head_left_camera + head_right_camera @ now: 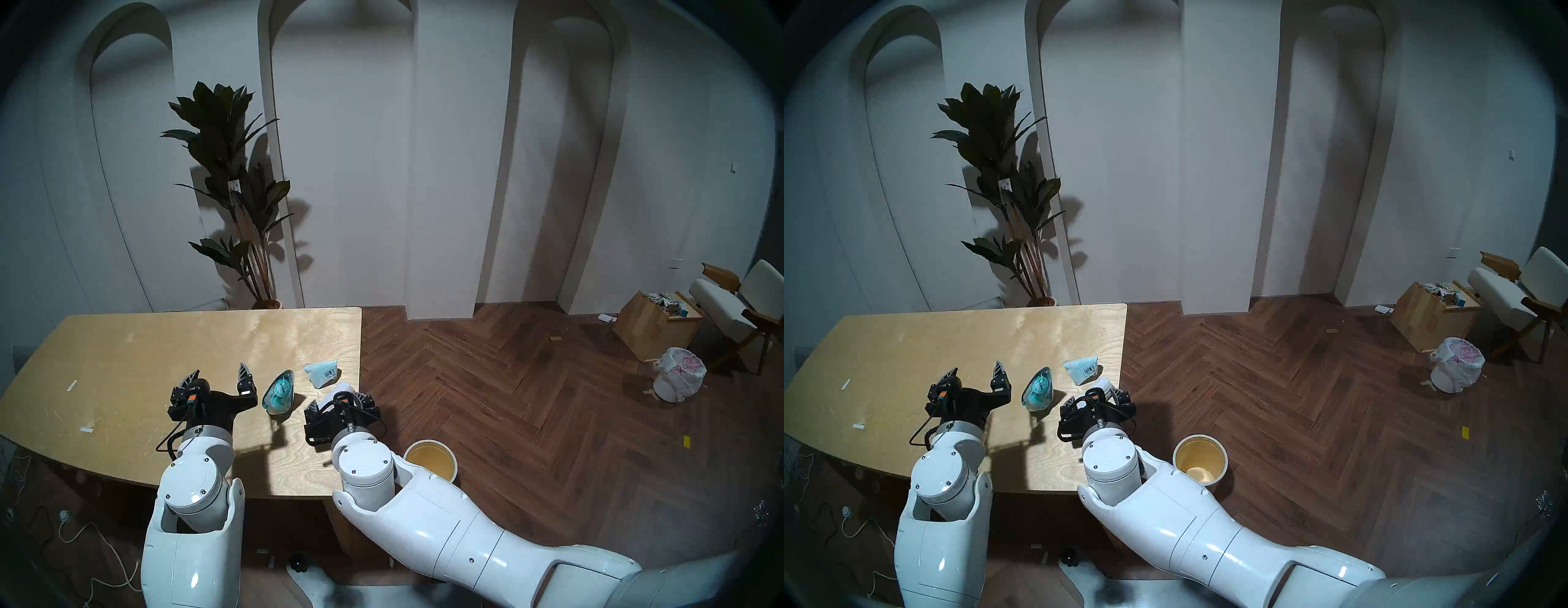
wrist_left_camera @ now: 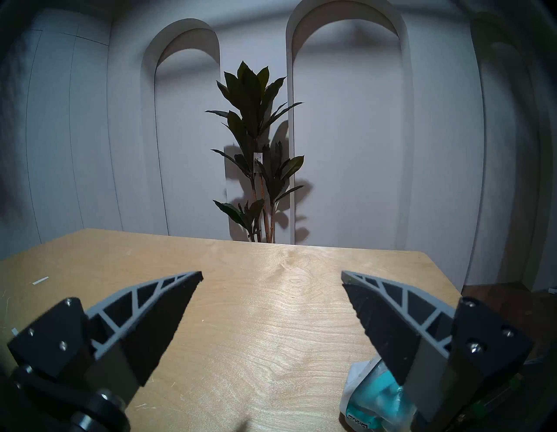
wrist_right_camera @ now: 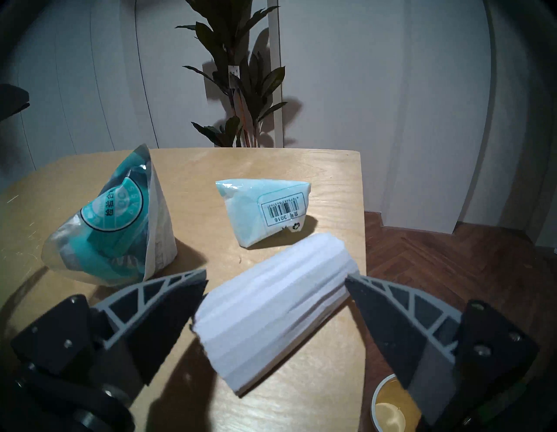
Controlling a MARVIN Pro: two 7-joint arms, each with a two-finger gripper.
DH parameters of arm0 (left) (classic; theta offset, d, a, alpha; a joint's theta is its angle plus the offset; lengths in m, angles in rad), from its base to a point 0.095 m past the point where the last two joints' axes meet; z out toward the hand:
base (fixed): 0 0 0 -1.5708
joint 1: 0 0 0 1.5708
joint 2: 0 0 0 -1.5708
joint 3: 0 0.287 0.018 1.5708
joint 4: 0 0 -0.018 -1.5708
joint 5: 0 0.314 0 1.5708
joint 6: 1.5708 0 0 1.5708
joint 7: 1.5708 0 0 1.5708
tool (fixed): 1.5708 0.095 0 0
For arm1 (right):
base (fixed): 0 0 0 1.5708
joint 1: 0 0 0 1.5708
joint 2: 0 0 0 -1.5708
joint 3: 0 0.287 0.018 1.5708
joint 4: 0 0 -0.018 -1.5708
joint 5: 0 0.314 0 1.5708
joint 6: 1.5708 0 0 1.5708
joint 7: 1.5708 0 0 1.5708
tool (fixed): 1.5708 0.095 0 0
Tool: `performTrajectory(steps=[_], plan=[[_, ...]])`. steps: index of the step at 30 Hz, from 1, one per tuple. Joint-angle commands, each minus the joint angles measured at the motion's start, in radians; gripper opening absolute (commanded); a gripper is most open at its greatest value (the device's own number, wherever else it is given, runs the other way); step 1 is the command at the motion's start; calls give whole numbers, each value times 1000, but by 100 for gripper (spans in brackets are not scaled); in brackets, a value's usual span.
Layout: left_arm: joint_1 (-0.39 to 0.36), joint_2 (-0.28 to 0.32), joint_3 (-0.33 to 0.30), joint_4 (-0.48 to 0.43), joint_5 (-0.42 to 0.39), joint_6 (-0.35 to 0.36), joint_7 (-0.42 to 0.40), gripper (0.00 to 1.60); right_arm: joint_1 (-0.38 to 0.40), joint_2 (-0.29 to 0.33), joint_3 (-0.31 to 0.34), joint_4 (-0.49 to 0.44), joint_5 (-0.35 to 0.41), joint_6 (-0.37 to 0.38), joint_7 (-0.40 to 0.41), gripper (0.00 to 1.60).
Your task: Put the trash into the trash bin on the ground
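White ribbed wrapper [image 3: 271, 310] lies at the table's [image 1: 127, 339] right edge, squarely between my right gripper's [image 3: 275, 282] spread fingers, its long axis slanting across the gap, so I judge closing here catches it end to end. My left gripper [image 1: 220, 375] hangs spread, empty, farther off. Bin [image 1: 430, 463] waits on the floor below that edge.
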Motion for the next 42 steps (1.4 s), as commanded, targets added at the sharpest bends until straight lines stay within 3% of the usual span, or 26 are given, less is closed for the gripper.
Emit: performTrajectory(steps=[1, 9, 13, 16, 17, 19, 20, 32, 36, 38, 42], plan=[[-8, 3, 0, -19, 3, -11, 1, 160, 51, -48, -24, 21, 37, -42, -37, 160], [-8, 4, 0, -19, 2, -12, 1, 160, 64, -66, -18, 60, 59, -42, -62, 160], [-8, 4, 1, -19, 2, -13, 2, 160, 61, -61, -18, 60, 64, -41, -66, 80], [-8, 4, 1, -19, 2, -13, 2, 160, 58, -57, -17, 54, 71, -33, -68, 73], [-8, 4, 1, -19, 1, -13, 2, 160, 56, -54, -15, 48, 79, -27, -70, 60], [-8, 5, 1, -19, 1, -13, 2, 160, 52, -49, -14, 44, 85, -25, -70, 15], [-8, 5, 1, -19, 1, -13, 2, 160, 51, -45, -14, 41, 88, -25, -69, 4], [-8, 6, 2, -19, 0, -13, 3, 160, 4, 23, 21, -109, 125, 21, -138, 0], [-8, 6, 2, -18, 0, -11, 3, 160, -13, 56, 28, -187, 110, 3, -177, 0], [-8, 7, 2, -17, -1, -11, 3, 160, -4, 48, 28, -164, 100, -16, -182, 0], [-9, 7, 2, -16, -1, -10, 3, 160, -9, 105, 48, -230, 62, -49, -227, 0]])
